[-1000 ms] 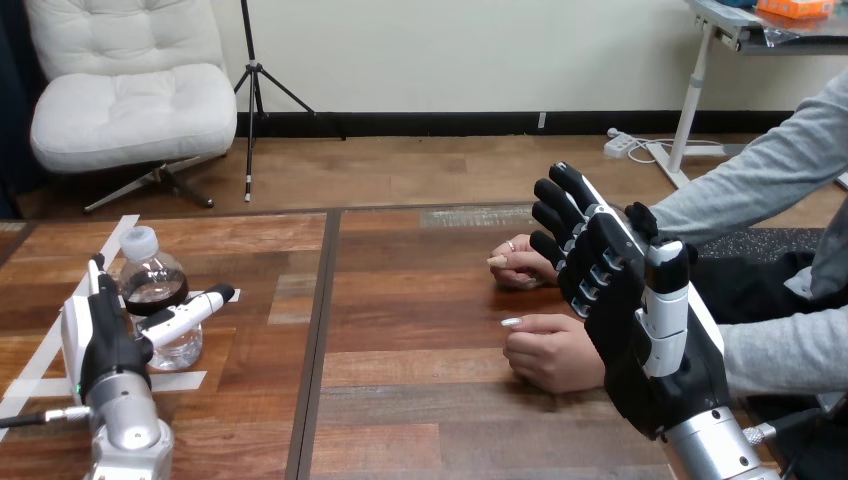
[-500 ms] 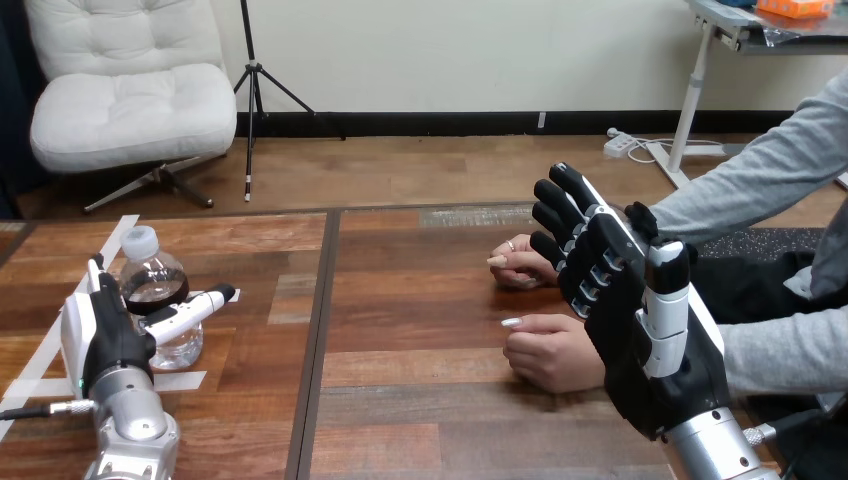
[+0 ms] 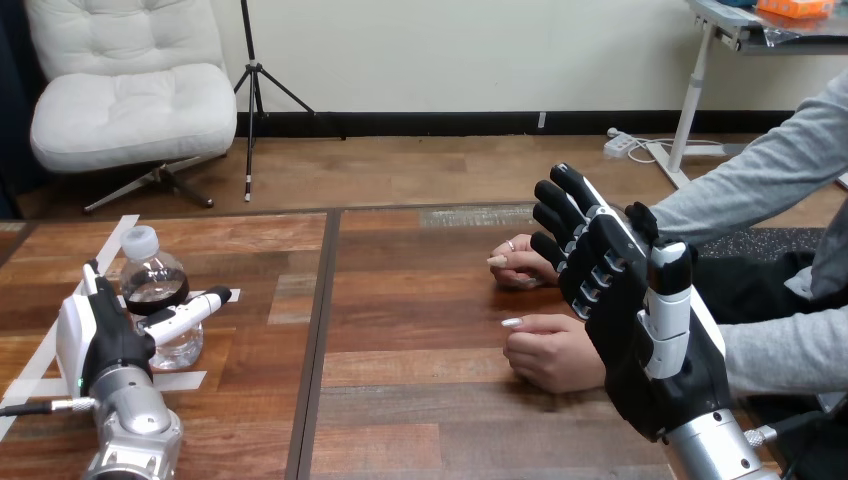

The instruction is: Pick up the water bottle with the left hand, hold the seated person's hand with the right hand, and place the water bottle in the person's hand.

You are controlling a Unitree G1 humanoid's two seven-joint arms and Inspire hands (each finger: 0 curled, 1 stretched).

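Fingers of left hand (image 3: 100,335): being held straight and apart, closed on nothing. The thumb (image 3: 188,311) is being stretched straight across the near face of the water bottle (image 3: 153,285), with the palm being held at the bottle's left side. Whether the bottle is being touched cannot be told.

Water bottle: clear, white-capped, being stood upright on the desk (image 3: 430,400), well to the left of the desk's dark seam (image 3: 318,340), among white tape strips (image 3: 180,381).

Fingers of right hand (image 3: 645,335): being held straight and slightly spread, pointing up and away, clamped on nothing. The hand is being held upright, well to the right of the seam.

Person's hands: both being rested on the desk, right of the seam, loosely curled. The nearer one (image 3: 555,352) is being partly overlapped at the wrist by the right hand; contact cannot be told. The farther one (image 3: 522,264) is being shown just beside the right hand's fingertips.
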